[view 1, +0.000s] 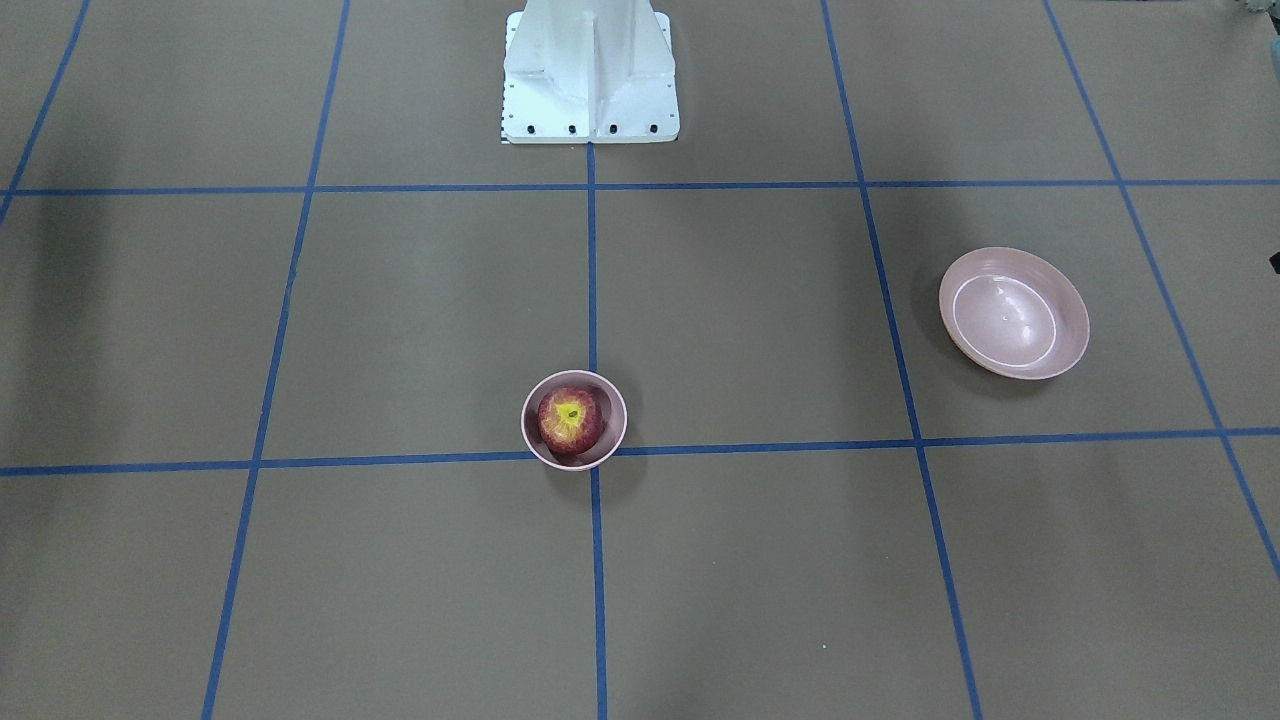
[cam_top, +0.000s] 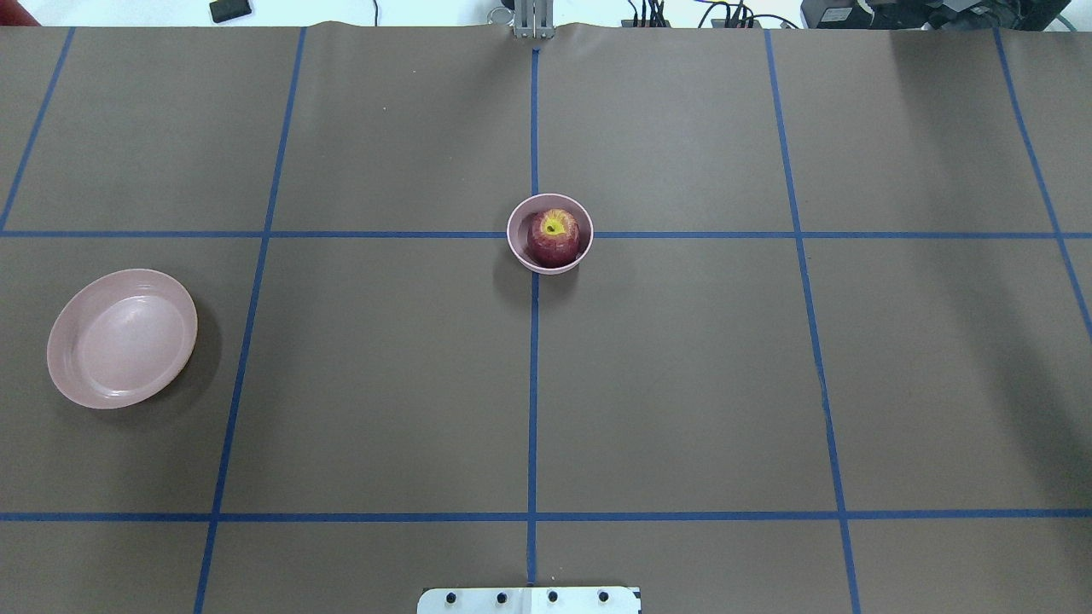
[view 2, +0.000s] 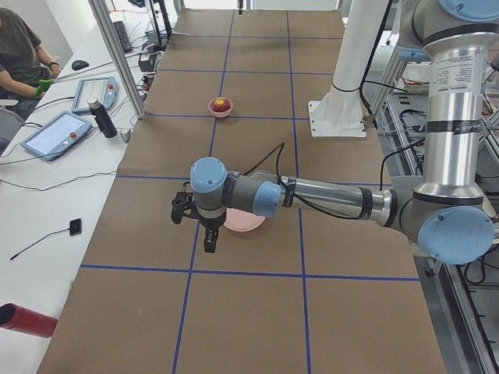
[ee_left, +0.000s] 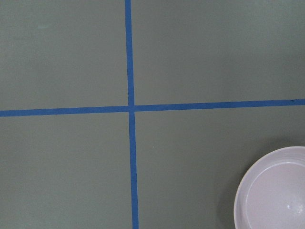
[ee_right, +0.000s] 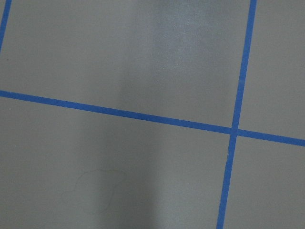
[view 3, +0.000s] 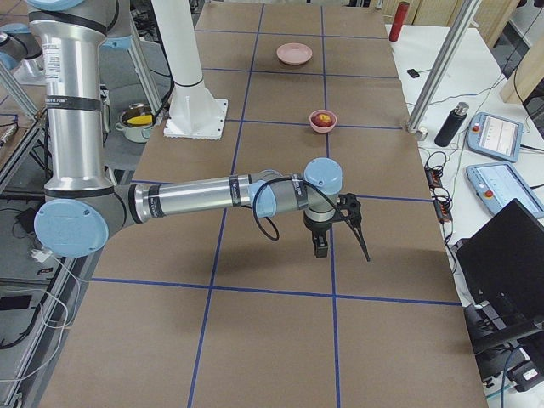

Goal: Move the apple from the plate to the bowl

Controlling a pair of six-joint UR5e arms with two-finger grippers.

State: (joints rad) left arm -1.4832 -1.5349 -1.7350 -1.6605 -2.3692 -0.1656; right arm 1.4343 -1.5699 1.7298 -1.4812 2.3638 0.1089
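Item, task status: apple (cam_top: 553,236) sits inside the bowl (cam_top: 515,241) at table centre; plate (cam_top: 122,338) lies bare, well apart on my left side. I judge the transfer done, nothing left. Left gripper (view 2: 214,232) and right gripper (view 3: 355,225) hang above the table carrying nothing; parted or closed, I cannot tell. Surface: brown mat (cam_top: 682,384), blue tape grid. Room: side benches with tablets, seated operator (view 2: 19,54).

Apple (cam_top: 553,236) in bowl (cam_top: 517,247) at table (cam_top: 682,384) middle; plate (cam_top: 122,338) well apart on robot's left, nearer robot
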